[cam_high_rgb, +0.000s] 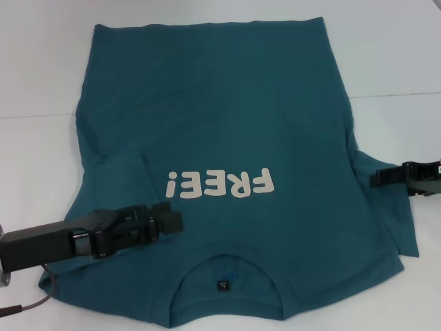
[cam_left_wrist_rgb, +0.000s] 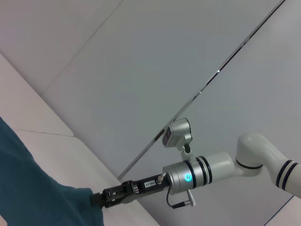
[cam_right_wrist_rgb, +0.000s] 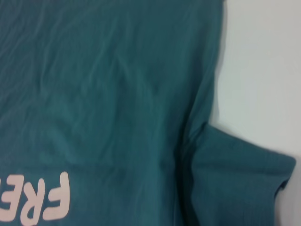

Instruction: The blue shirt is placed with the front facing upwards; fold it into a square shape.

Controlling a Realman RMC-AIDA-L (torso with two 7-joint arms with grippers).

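shirt: the large teal-blue cotton t-shirt (cam_high_rgb: 227,138) is spread front up over the middle of the head view, its cream "free!" print (cam_high_rgb: 219,183) at lower centre and its ribbed collar (cam_high_rgb: 227,276) at the bottom edge.
surface: a pale white surface (cam_high_rgb: 41,69) is seen around the cloth.
left side: the left sleeve appears already folded inward; the black left tool (cam_high_rgb: 169,219) is held over the cloth at lower left, and whether it is released or clenched cannot be told.
right side: the right sleeve (cam_high_rgb: 389,214) is spread out at right; the black right tool (cam_high_rgb: 377,177) is placed at its upper edge, its state not readable either.
step judged: the right sleeve fold.
advice: the sleeve edge should be pinched cleanly, lifted only slightly, carried inward to mirror the left fold, and laid flat without dragging the body.
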